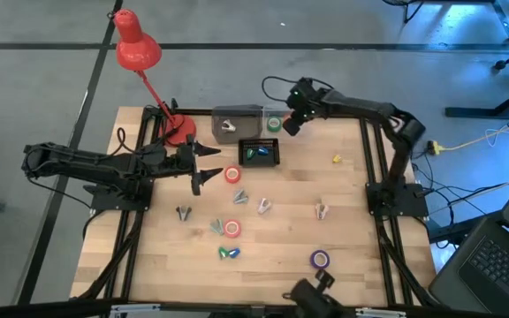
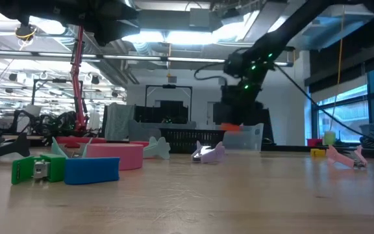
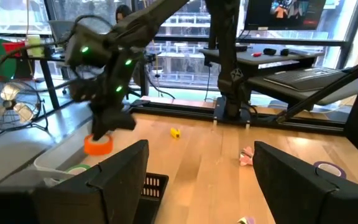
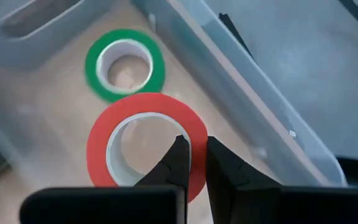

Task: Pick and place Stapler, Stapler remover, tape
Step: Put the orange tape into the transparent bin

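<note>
Nearest thing: the right gripper (image 4: 191,158) is pinching the rim of a red-orange tape roll (image 4: 146,146), its fingers almost closed on the ring's wall.
Place of the roll: it is hanging over the clear plastic bin (image 4: 272,134) at the far edge of the table (image 1: 281,265).
Neighbour: a green tape roll (image 4: 125,65) is lying flat in the bin just beside the held one.
Obstacles: the black basket (image 1: 260,152) is standing just in front of the bin; the red lamp (image 1: 140,55) is standing well to the left.
View difference: the high view is hiding the held roll under the gripper; the left wrist view is showing it hanging below the right gripper.
Orientation: the held roll's hole is facing the wrist camera; a ring has no long axis.
Left gripper (image 1: 203,165): it is waiting wide open and empty near another red tape roll (image 1: 232,175) on the table.
</note>
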Available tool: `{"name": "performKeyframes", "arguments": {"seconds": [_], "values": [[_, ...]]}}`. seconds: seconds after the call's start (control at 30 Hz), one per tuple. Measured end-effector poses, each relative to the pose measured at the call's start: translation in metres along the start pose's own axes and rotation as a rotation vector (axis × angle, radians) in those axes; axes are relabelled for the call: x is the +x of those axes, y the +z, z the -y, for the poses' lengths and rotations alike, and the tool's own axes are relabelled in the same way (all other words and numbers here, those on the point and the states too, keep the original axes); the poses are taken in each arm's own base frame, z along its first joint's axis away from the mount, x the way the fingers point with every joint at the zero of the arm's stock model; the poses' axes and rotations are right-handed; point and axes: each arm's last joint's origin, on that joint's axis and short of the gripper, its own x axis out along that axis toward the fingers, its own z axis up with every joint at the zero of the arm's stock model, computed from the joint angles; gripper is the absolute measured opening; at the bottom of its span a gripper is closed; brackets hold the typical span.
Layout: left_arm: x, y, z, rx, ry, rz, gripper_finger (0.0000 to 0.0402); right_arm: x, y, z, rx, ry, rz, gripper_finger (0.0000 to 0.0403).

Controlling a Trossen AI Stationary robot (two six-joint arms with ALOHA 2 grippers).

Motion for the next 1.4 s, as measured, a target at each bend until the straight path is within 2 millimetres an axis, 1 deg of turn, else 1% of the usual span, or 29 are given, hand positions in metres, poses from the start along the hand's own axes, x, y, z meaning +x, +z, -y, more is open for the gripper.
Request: {"name": "performKeyframes", "arguments": {"seconds": [0.1,0.2,0.27,0.37,0.5,0.63,0.7,0.77,0.87,1.03,1.23,1.4], "values": [[0.000,0.000,0.000,0.000,0.000,0.000,0.0278,0.018,0.012,0.000,-0.023,-0.006,-0.029,0.0025],[0.000,0.000,0.000,0.000,-0.001,-0.004,0.0278,0.030,0.022,0.001,-0.030,-0.041,-0.077,0.0025],[0.000,-0.001,0.000,0.002,-0.001,-0.014,0.0278,0.037,0.024,0.002,-0.042,-0.075,-0.133,0.0025],[0.000,-0.003,0.000,0.000,-0.009,-0.028,0.0278,0.040,0.025,0.002,-0.063,-0.097,-0.170,0.0025],[0.000,-0.003,0.000,-0.013,-0.011,-0.032,0.0278,0.039,0.025,0.002,-0.064,-0.092,-0.160,0.0025],[0.000,-0.004,0.001,-0.018,-0.024,-0.042,0.0278,0.028,0.029,0.002,-0.060,-0.048,-0.122,0.0025],[0.000,-0.004,0.001,-0.035,-0.035,-0.042,0.0278,0.019,0.031,0.003,-0.055,-0.050,-0.099,0.0025],[0.000,-0.004,0.001,-0.038,-0.043,-0.043,0.0278,0.016,0.032,0.004,-0.057,-0.077,-0.100,0.0025],[0.000,-0.004,0.001,-0.044,-0.045,-0.043,0.0278,0.019,0.026,0.004,-0.062,-0.085,-0.151,0.0025],[0.000,-0.004,0.002,-0.056,-0.057,-0.043,0.0278,0.027,0.017,0.003,-0.063,-0.085,-0.170,0.0025],[0.000,-0.004,0.002,-0.057,-0.060,-0.043,0.0278,0.035,0.009,0.005,-0.050,-0.085,-0.155,0.0025],[0.000,-0.004,0.002,-0.057,-0.060,-0.043,0.0278,0.038,0.007,0.006,-0.046,-0.093,-0.147,0.0025]]}}
